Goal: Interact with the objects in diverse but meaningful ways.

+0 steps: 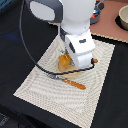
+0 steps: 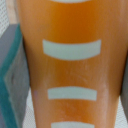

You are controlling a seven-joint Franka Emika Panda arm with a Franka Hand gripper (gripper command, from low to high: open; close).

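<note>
Centrally in the exterior view, the gripper (image 1: 66,59) sits low over the golden-yellow bread loaf (image 1: 64,62) on the striped placemat (image 1: 45,85); its jaws clasp it. A wooden-handled knife (image 1: 70,81) lies just below.

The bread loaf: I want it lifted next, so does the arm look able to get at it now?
Yes. The end effector is right down over the bread loaf, which fills the wrist view; nothing visible lies between them. Its jaws already grip the loaf.
</note>
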